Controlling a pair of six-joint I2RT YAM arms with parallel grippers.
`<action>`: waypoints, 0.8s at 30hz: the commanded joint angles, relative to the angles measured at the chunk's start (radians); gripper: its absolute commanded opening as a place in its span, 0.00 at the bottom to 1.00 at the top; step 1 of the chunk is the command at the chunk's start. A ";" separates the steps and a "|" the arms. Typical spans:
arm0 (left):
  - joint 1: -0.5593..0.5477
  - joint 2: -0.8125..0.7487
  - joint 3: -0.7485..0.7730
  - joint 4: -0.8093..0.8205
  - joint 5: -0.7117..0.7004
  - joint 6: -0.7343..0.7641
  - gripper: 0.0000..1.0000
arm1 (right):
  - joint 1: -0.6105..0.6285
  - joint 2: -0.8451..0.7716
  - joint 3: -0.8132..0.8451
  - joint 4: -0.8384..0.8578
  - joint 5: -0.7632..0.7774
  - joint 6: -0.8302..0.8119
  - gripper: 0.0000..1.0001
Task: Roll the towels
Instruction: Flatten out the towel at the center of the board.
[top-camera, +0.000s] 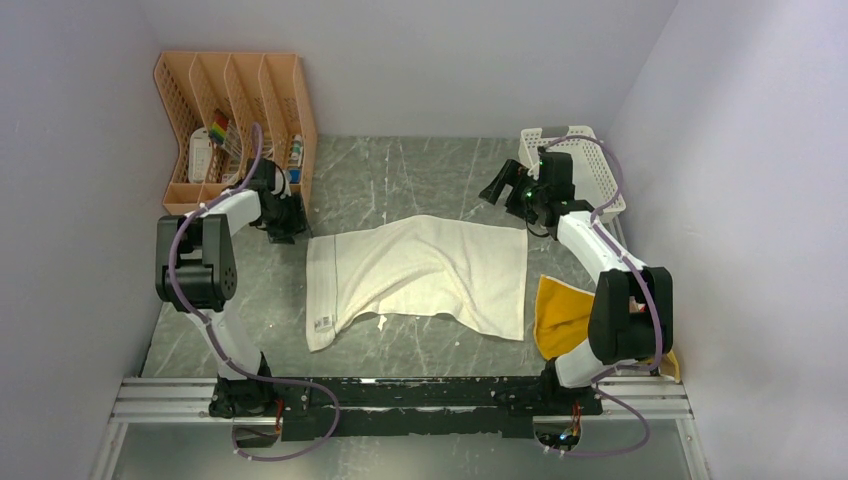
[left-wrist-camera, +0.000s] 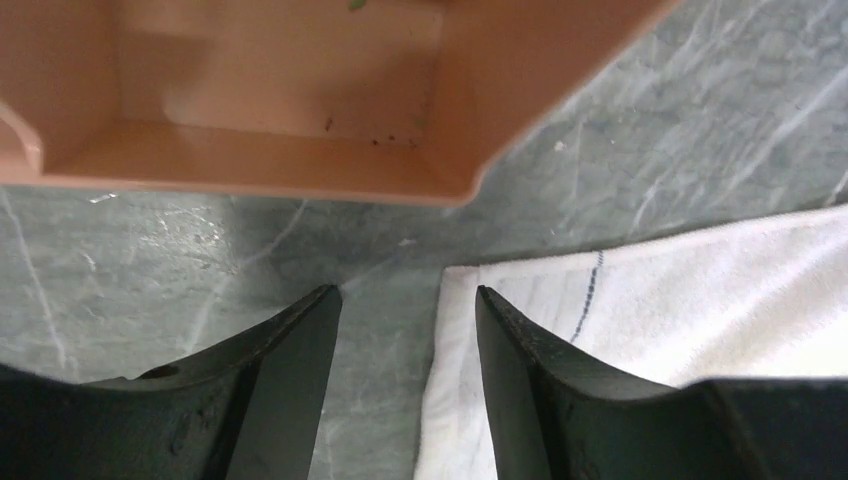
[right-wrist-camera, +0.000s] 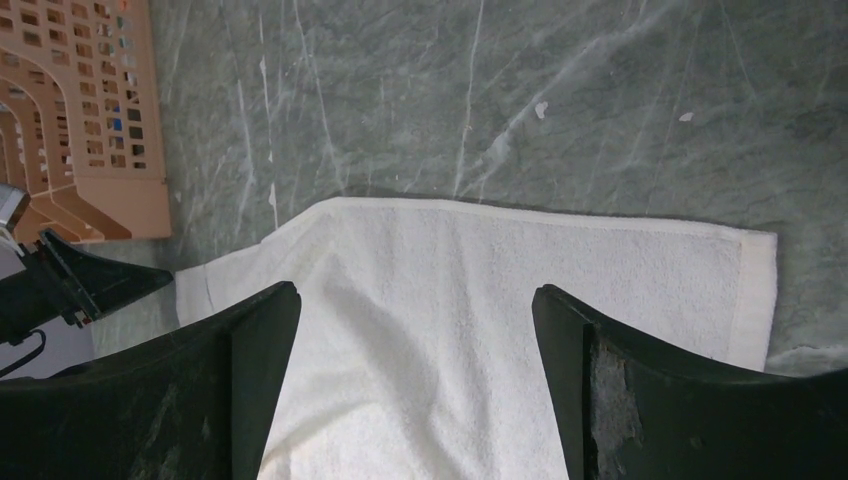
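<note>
A cream-white towel (top-camera: 420, 275) lies spread and slightly rumpled in the middle of the table. A mustard-yellow towel (top-camera: 560, 315) lies bunched at the right, partly hidden by the right arm. No brown towel is in view. My left gripper (top-camera: 287, 228) is low at the white towel's far left corner. In the left wrist view it (left-wrist-camera: 407, 291) is open and empty, one finger over the towel's edge (left-wrist-camera: 680, 290). My right gripper (top-camera: 500, 192) hovers above the far right corner. It (right-wrist-camera: 415, 290) is open and empty over the towel (right-wrist-camera: 600, 260).
An orange file organizer (top-camera: 235, 120) stands at the back left, close behind the left gripper, and also shows in the left wrist view (left-wrist-camera: 280, 90). A white mesh basket (top-camera: 590, 170) stands at the back right, behind the right gripper. Grey walls close in both sides.
</note>
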 joint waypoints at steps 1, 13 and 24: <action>-0.032 0.035 0.023 0.039 -0.119 0.054 0.64 | -0.001 -0.031 -0.004 0.007 0.025 -0.020 0.88; -0.151 0.059 0.003 0.006 -0.301 0.077 0.62 | -0.002 -0.046 -0.014 -0.002 0.052 -0.031 0.88; -0.181 0.017 -0.012 0.010 -0.254 0.057 0.79 | -0.001 -0.058 -0.020 -0.011 0.062 -0.035 0.88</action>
